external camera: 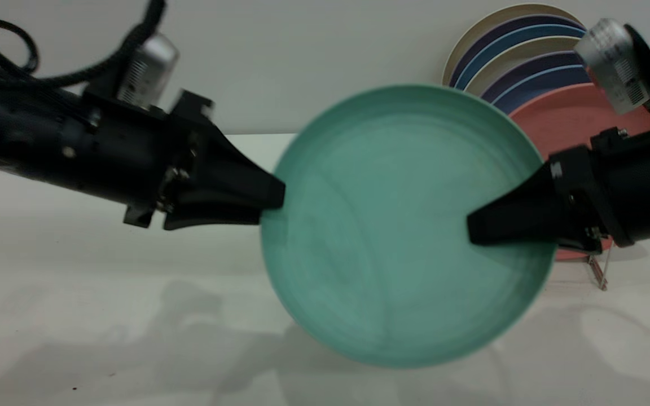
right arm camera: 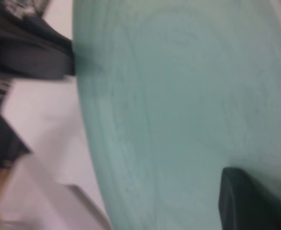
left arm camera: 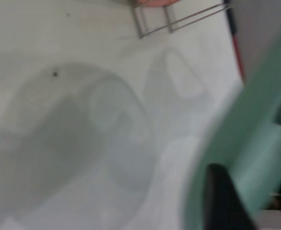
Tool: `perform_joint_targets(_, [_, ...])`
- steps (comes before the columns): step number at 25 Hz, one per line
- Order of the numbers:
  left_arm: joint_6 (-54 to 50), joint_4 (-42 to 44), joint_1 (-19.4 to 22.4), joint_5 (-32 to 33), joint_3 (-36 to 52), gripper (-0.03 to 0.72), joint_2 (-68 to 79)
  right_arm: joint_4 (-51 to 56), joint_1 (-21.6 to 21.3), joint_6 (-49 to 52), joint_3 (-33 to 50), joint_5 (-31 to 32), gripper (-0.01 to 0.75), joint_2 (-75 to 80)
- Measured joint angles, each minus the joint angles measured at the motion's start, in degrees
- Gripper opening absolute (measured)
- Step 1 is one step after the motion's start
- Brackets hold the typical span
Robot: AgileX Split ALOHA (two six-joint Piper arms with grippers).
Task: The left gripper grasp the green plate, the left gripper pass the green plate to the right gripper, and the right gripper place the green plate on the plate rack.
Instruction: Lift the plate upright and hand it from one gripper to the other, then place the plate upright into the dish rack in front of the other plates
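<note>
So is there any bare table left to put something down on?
Yes: the table is bare below the left gripper and in front of the held green plate. Behind the right gripper it's crowded: stacked plates fill the plate rack.

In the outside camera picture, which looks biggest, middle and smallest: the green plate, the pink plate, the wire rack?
1. Green plate, though it is nearest the camera.
2. Salmon-pink plate, partly hidden.
3. Plate rack, only a small bit showing.
</note>
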Motion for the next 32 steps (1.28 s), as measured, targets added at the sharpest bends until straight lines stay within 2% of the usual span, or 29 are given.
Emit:
perform_joint_targets(2, [-0.37, 2.13, 2.39, 3.66, 0.00, 0.519, -0.11, -0.21, 0.00, -2.09, 0.00, -3.27, 0.107, -0.36])
perform_joint_targets(4, [-2.45, 6.82, 5.27, 4.84, 0.00, 0.640, -0.13, -0.81, 0.00, -4.64, 0.00, -5.54, 0.107, -1.26])
perform_joint_targets(5, [-4.51, 9.41, 6.53, 4.65, 0.00, 0.682, -0.13, -1.70, 0.00, -6.38, 0.00, -6.67, 0.107, -2.03])
perform_joint_targets(7, [-9.02, 16.05, 9.42, 2.69, 0.00, 0.712, -0.17, -4.46, 0.00, -9.59, 0.00, -8.22, 0.107, -4.15])
perform_joint_targets(11, [-19.63, 27.11, 13.47, -5.79, 0.00, 0.675, -0.17, -15.82, 0.00, -11.77, -0.10, -14.30, 0.107, -11.28])
perform_joint_targets(13, [-24.15, 31.76, 14.13, -9.97, 0.00, 0.623, -0.17, -23.10, 0.00, -10.90, -0.67, -19.51, 0.107, -15.28])
perform_joint_targets(16, [-28.86, 37.66, 14.21, -13.34, 0.00, 0.548, -0.17, -35.52, 0.00, -9.50, -3.57, -22.63, 0.107, -19.04])
perform_joint_targets(19, [-30.73, 39.86, 14.21, -13.79, 0.00, 0.512, -0.17, -48.63, 0.00, -5.33, -8.66, -21.08, 0.107, -19.56])
perform_joint_targets(22, [-31.06, 40.09, 14.21, -13.61, 0.00, 0.508, -0.17, -60.83, -0.08, 2.12, -14.54, -19.08, 0.107, -18.91])
perform_joint_targets(26, [-31.14, 40.24, 14.21, -13.47, 0.00, 0.508, -0.17, -74.63, -2.35, 11.56, -21.19, -15.33, 0.107, -18.52])
perform_joint_targets(30, [-31.21, 40.24, 14.21, -13.47, 0.00, 0.508, -0.17, -79.68, -5.78, 14.18, -27.60, -8.86, 0.107, -17.52])
perform_joint_targets(32, [-31.21, 40.24, 14.21, -13.53, 0.00, 0.508, -0.17, -80.23, -6.97, 14.22, -30.15, -7.62, 0.107, -16.53])
